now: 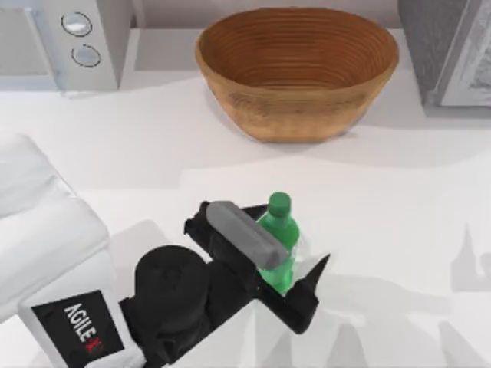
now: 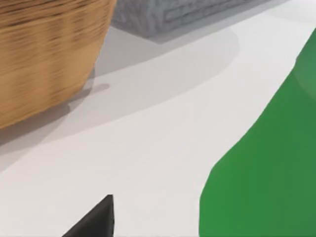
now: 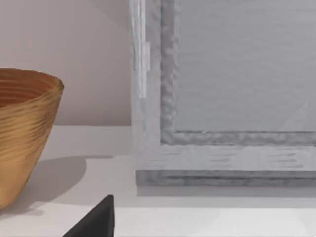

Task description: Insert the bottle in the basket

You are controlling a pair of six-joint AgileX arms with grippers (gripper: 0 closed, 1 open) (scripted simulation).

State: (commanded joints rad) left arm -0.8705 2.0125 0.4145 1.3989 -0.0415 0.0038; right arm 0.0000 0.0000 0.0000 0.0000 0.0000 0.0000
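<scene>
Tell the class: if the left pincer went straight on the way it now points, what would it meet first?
Probably the bottle, already between the left pincer fingers; beyond lies bare table, with the basket off-line.

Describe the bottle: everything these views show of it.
The bottle is small, of green plastic by its look, with a green screw cap on. It stands roughly upright near the table's front centre, well short of the basket, not in it. The left pincer straddles it, fingers on either side; whether they press it cannot be told. The left wrist view shows its green body close up.
</scene>
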